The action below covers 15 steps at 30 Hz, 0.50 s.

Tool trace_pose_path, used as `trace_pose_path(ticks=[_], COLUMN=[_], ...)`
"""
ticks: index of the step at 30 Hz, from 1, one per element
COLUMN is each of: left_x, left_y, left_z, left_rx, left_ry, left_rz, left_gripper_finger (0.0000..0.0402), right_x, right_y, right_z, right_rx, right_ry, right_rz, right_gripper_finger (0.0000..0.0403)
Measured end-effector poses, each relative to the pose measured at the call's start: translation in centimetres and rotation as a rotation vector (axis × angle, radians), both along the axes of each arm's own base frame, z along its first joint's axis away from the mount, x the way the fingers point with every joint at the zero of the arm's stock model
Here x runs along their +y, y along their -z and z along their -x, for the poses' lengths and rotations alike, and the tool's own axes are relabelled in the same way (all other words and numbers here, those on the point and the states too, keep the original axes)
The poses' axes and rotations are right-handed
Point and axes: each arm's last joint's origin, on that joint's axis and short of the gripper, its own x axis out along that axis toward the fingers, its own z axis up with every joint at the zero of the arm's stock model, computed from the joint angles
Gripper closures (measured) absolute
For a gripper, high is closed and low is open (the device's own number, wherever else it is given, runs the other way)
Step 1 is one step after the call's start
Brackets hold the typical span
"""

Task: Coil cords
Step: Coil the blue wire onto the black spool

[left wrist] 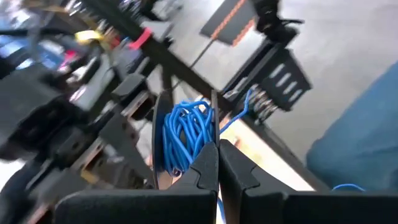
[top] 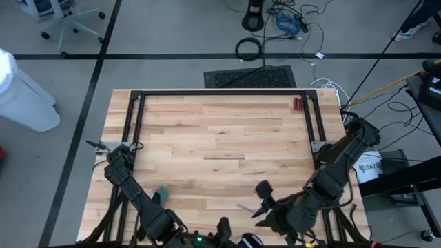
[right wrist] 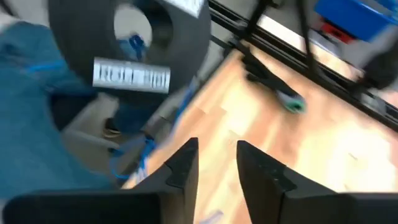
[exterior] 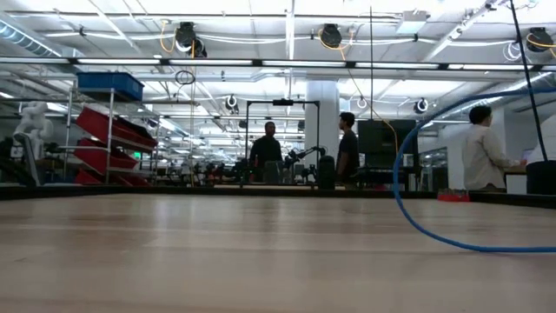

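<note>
Left gripper: fingers closed tip to tip, low in the frame of its wrist view; in the high view the left arm sits at the lower left edge of the table.
Cord: bright blue, wound in a loose bundle on a dark spool, just beyond the left fingertips; whether it touches them cannot be told. In the low view a blue loop of it curves at the right of the frame.
Right gripper: fingers a little apart, nothing between them, over the wood at the lower centre of the high view.
Dark ring: upper left of the right wrist view, carrying a white label whose print is too blurred to read.
Bucket: white, left edge of the high view.
Small block-like object: red, upper right of the table.
</note>
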Motion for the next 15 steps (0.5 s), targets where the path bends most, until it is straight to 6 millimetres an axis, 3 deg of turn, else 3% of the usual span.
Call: trace_pose_path(ticks=[7, 10, 15], left_x=[0.4, 0.6, 1.5], left_y=[-0.3, -0.3, -1.6], left_z=[0.4, 0.5, 0.8], left_rx=[-0.086, -0.110, -0.152], left_ry=[-0.306, -0.385, -0.483], left_rz=[-0.016, -0.008, 0.051], left_gripper_finger=[0.0401, 0.0401, 0.0401], right_x=[0.2, 0.4, 0.4], right_y=[0.4, 2.2, 6.7], right_z=[1.6, 1.6, 1.7], right_rx=[-0.004, 0.018, 0.053], right_ry=[0.128, 0.165, 0.270], right_rz=[0.056, 0.052, 0.068], right_gripper_finger=[0.0275, 0.0271, 0.0270])
